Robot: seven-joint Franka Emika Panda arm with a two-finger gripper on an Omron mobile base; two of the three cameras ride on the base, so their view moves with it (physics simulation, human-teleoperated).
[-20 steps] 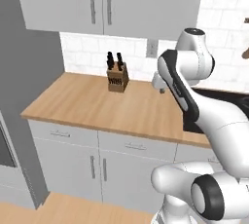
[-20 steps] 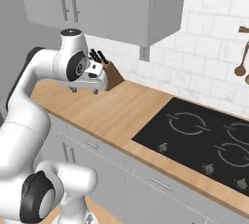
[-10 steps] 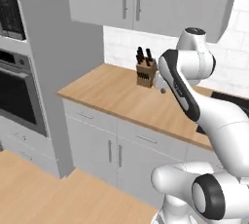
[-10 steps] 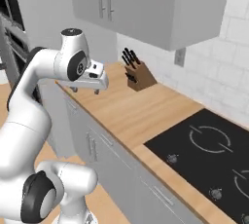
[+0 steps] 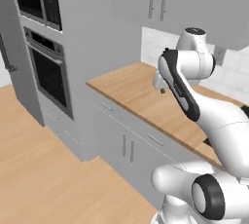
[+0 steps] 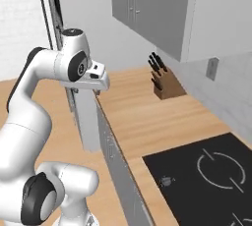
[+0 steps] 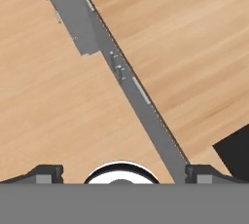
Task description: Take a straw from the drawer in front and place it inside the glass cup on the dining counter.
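My gripper (image 5: 161, 87) hangs open and empty over the front edge of the wall-side wooden countertop (image 5: 138, 91), fingers pointing down. From the other side the gripper (image 6: 94, 89) sits just above the cabinet fronts. In the hand view the gripper (image 7: 124, 174) has its two dark tips far apart with nothing between them. Below them run closed light-grey drawer fronts (image 7: 138, 91) with silver bar handles; the same drawer fronts (image 5: 146, 138) line the cabinet under the countertop. The straw, the glass cup and the dining counter are out of view.
A tall grey oven tower (image 5: 46, 67) stands left of the countertop, with open wooden floor (image 5: 44, 179) before it. A knife block (image 6: 165, 85) stands at the back of the countertop, a black cooktop (image 6: 206, 176) lies to its right, and wall cabinets (image 6: 157, 9) hang overhead.
The whole picture has swung: the base has turned, bringing the oven tower and floor into view and pushing the knife block and cooktop to the right. The arm keeps its pose, gripper still open.
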